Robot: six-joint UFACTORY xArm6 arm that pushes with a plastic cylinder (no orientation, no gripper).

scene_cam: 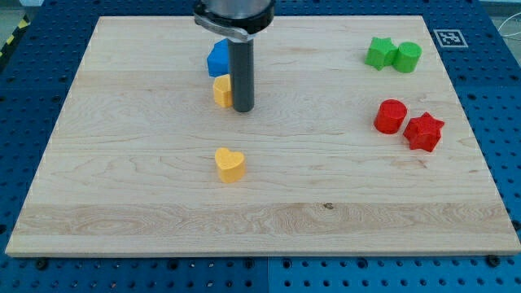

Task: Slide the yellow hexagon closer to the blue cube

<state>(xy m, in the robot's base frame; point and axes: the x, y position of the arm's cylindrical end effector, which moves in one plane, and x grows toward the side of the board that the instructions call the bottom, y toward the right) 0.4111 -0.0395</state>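
Observation:
The yellow hexagon [221, 90] sits near the view's top centre, just below the blue cube [217, 59] and touching or nearly touching it. My rod comes down from the top and partly hides both blocks' right sides. My tip [243, 108] rests on the board right against the hexagon's right side, slightly lower than it.
A yellow heart [229, 164] lies mid-board below the tip. A green star [378, 52] and green cylinder [407, 56] sit at the top right. A red cylinder [391, 116] and red star [424, 131] sit at the right. The wooden board [122, 203] lies on a blue pegboard.

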